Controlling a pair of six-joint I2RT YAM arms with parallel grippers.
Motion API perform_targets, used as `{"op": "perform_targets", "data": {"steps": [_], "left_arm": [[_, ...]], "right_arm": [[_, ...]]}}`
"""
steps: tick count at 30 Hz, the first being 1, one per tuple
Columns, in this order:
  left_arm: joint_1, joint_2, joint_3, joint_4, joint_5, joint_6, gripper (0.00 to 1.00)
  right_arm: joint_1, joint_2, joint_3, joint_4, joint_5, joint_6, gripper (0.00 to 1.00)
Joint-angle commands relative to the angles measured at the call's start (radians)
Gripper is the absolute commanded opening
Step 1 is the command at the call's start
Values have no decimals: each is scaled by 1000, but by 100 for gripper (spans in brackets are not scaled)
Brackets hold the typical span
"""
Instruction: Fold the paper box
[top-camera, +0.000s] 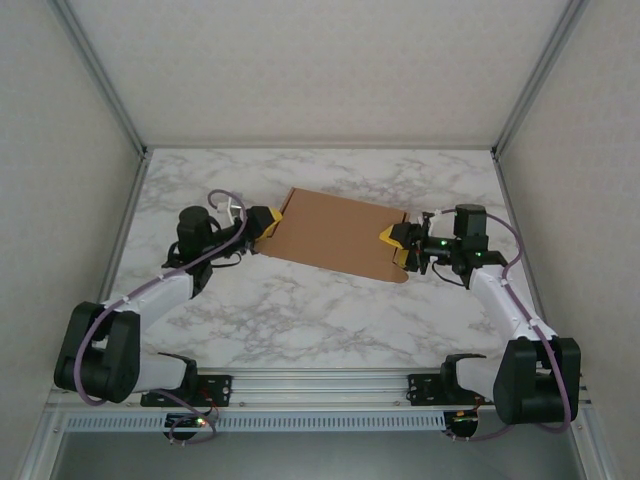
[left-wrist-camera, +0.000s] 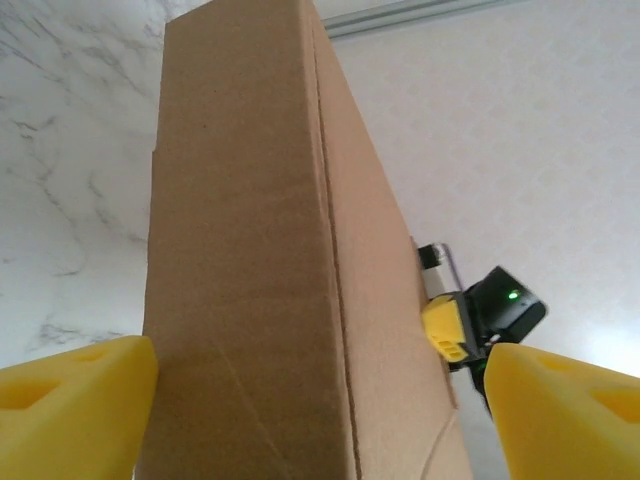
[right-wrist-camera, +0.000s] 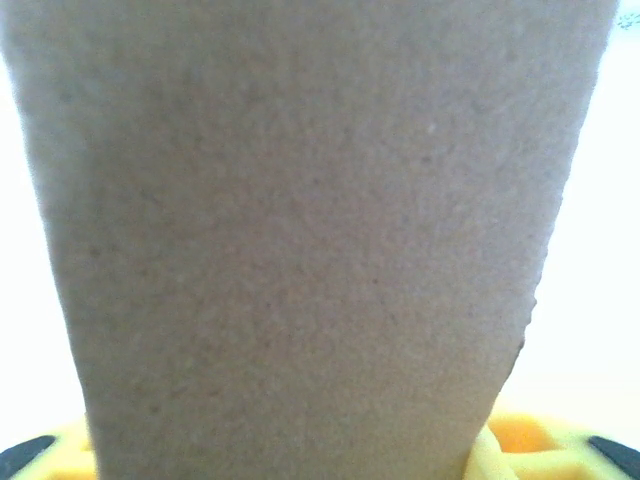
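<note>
The paper box (top-camera: 335, 235) is a plain brown cardboard box, thin and flat, held up slantwise in the air over the middle of the marble table. My left gripper (top-camera: 265, 228) is at its left end. In the left wrist view the box (left-wrist-camera: 250, 250) runs away between my yellow fingers (left-wrist-camera: 75, 410). The left finger is against its edge and a small gap shows at the other, so the left gripper (left-wrist-camera: 320, 405) is open around it. My right gripper (top-camera: 400, 248) is shut on the box's right end, one finger over and one under. Cardboard (right-wrist-camera: 300, 220) lies close before the right wrist camera.
The marble table (top-camera: 300, 310) is boxed in by white walls with aluminium posts at the back left (top-camera: 100, 75) and back right (top-camera: 540, 75). A metal rail (top-camera: 320, 385) carrying both arm bases runs along the near edge.
</note>
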Motion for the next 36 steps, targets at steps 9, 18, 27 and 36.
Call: {"op": "perform_targets", "data": {"steps": [9, 18, 27, 36], "left_arm": [[-58, 55, -48, 331, 49, -260, 61], [-101, 62, -49, 315, 73, -240, 67], [-134, 56, 10, -105, 60, 92, 68], [-143, 67, -24, -52, 43, 53, 78]], "right_arm": [[-1, -13, 12, 65, -26, 42, 35], [0, 1, 29, 7, -26, 1, 37], [-1, 5, 46, 7, -26, 26, 38], [0, -2, 3, 155, -33, 158, 38]]}}
